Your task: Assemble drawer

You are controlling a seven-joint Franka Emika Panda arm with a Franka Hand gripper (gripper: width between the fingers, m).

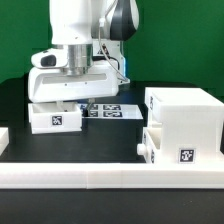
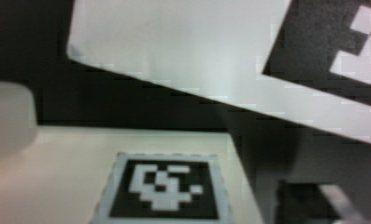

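The drawer's large white shell [image 1: 185,118] stands at the exterior view's right, with a tag low on its front. One knobbed tray [image 1: 150,146] sits against the shell's lower left side. A second small tray [image 1: 55,119] with a tag lies at the left. My gripper [image 1: 68,100] is low over this tray. In the wrist view the tray's tagged face [image 2: 164,185] lies between the fingers [image 2: 4,120] of my gripper [image 2: 164,165]. The jaws stand wide apart, with a dark gap beside the tray. They hold nothing.
The marker board [image 1: 106,109] lies flat behind the small tray and also shows in the wrist view [image 2: 182,55]. A long white border wall [image 1: 100,180] runs along the front, with a short piece [image 1: 3,136] at the left edge.
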